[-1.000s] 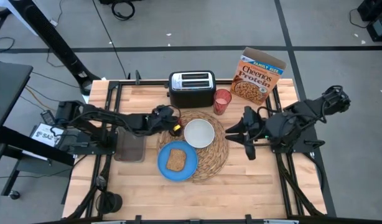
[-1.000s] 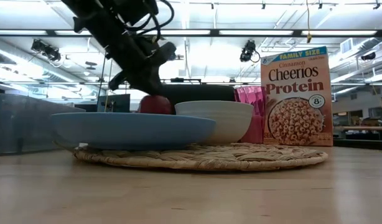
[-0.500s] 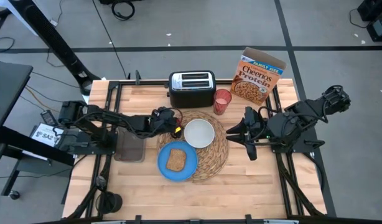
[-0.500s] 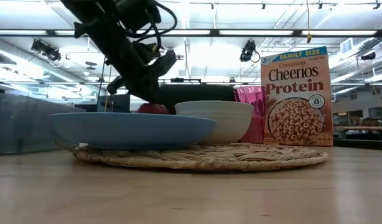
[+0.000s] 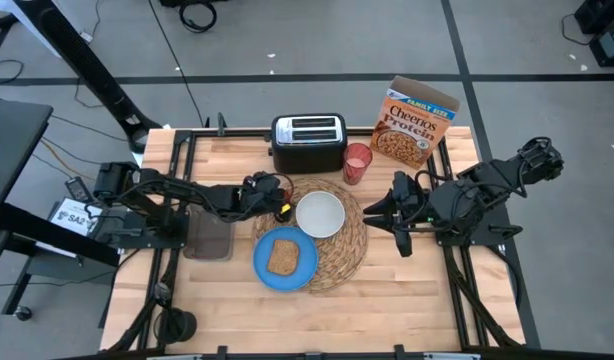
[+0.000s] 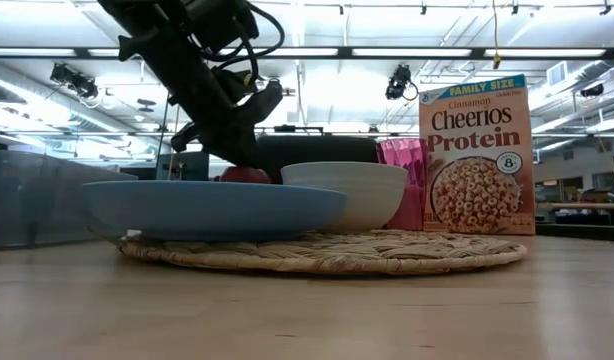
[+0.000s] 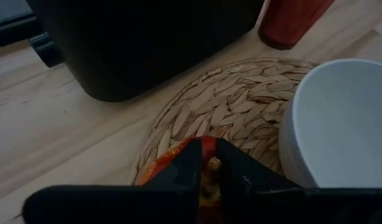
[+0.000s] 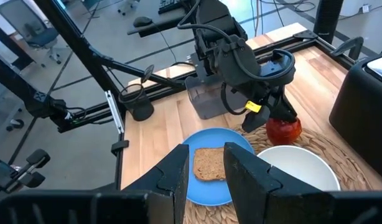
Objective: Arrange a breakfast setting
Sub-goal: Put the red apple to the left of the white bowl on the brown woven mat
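left gripper (image 8: 273, 117) on red apple (image 8: 285, 129), grip or release unclear | apple on straw placemat (image 5: 349, 250) edge beside white bowl (image 5: 320, 214), mostly hidden | right gripper (image 5: 376, 211) beside placemat, slightly parted, empty

The scene is lit evenly by ceiling strip lights (image 6: 407, 51); soft shadows are cast, and the left wrist view is dim and blurred up close.

Bowl (image 5: 320, 214), plate (image 5: 284, 259), seemingly apple (image 8: 284, 128) on placemat (image 5: 349, 250).

Grey floor (image 5: 287, 40), ceiling strip lights (image 6: 407, 52)
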You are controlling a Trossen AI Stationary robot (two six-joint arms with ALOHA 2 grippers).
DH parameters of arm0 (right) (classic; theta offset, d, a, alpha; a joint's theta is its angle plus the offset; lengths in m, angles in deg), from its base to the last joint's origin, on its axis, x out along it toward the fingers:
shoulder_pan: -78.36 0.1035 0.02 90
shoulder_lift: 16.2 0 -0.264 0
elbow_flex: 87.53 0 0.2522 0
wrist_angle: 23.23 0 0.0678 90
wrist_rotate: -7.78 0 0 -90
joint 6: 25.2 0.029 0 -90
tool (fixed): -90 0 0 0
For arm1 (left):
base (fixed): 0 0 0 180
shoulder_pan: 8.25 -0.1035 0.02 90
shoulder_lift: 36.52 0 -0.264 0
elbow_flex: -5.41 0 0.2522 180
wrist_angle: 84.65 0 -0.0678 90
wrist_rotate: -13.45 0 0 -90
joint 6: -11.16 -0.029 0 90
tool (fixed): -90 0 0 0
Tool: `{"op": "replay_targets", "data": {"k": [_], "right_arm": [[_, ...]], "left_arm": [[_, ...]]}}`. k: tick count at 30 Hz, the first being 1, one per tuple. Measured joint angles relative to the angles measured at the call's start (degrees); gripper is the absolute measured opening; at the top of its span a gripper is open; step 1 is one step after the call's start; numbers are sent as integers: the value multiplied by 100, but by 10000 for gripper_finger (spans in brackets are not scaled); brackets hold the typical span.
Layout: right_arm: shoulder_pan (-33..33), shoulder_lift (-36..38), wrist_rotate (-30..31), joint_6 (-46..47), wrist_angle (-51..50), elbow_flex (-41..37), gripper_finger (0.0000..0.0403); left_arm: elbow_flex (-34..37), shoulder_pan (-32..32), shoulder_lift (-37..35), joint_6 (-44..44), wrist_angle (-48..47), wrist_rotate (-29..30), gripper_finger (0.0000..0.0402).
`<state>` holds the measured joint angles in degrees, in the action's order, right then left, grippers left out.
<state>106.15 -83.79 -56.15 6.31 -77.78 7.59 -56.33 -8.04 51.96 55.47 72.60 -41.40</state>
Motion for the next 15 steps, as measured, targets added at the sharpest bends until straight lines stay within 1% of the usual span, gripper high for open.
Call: {"op": "replay_targets", "data": {"k": [6, 15], "right_arm": [[0, 0, 1, -13, 1, 0, 110], [-11, 0, 131, -17, 1, -2, 110]], "left_arm": [[0, -4, -2, 2, -4, -2, 86], [0, -4, -2, 103, 15, -13, 103]]}}
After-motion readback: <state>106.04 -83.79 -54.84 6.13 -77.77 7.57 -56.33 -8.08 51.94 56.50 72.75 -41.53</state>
